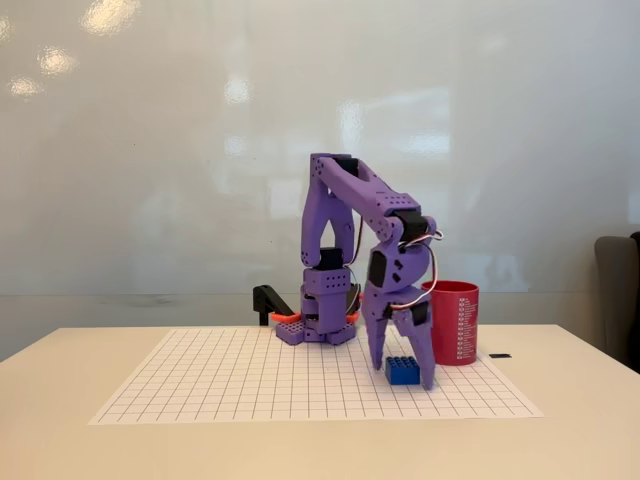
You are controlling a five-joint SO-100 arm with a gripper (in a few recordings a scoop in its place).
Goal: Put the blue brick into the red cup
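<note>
Fixed view | fingers straddle blue brick | contact unclear | red cup beside

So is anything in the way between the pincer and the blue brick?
No, nothing visible is. The pincer is down at the blue brick, a finger on each side, on the grid mat. The red cup stands just behind to the right, nothing visible between.

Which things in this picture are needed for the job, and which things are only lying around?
Needed:
- blue brick, on the grid mat between the open gripper fingers
- red cup, upright, right of the brick

Lying around:
- grid mat
- small black object on the table right of the cup
- black and orange piece behind the purple arm base
</note>
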